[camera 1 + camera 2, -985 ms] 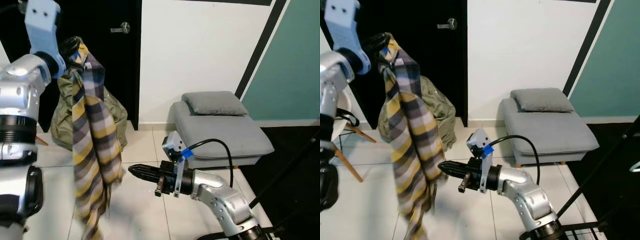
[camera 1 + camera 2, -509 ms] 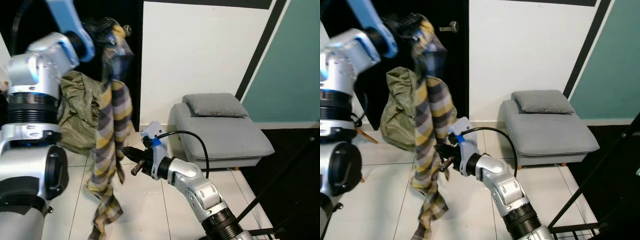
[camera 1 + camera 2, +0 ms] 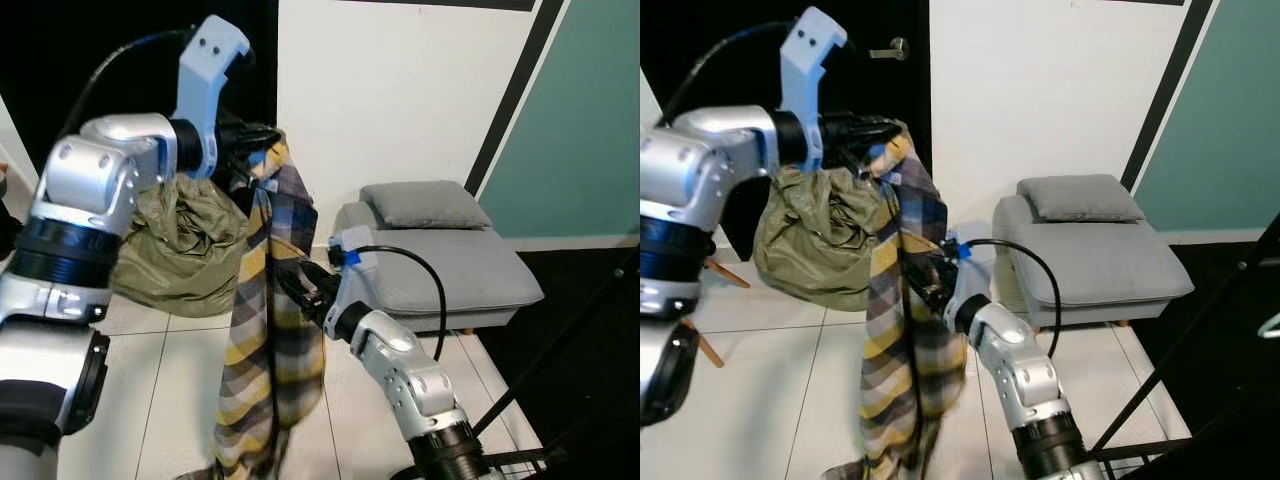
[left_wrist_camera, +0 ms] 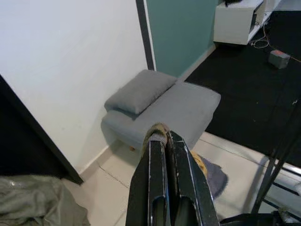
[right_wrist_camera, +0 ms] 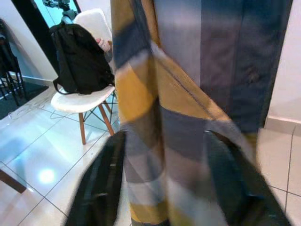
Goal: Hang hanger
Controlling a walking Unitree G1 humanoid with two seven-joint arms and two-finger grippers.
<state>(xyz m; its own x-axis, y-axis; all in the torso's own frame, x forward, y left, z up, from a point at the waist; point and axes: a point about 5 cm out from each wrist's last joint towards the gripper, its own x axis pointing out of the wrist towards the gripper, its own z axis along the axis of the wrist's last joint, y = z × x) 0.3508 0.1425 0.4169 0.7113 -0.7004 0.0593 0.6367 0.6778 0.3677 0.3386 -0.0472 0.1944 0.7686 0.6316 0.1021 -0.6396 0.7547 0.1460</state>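
A plaid yellow, grey and blue garment hangs in a long drape down to the floor. My left gripper is shut on its bunched top, held out in front of the black door. In the left wrist view the shut fingers pinch a bit of yellowish cloth at their tips. My right gripper reaches into the drape at mid height. In the right wrist view its fingers stand open on either side of the fabric. What lies under the cloth's top is hidden.
A grey daybed with a cushion stands against the white wall on the right. An olive-green bundle of cloth rests behind the garment. A black rack pole slants at far right. A white chair with a black backpack stands behind.
My left arm has swung the garment to the right. My right gripper has come up from the side, and its fingers now straddle the cloth. The camera view has barely shifted.
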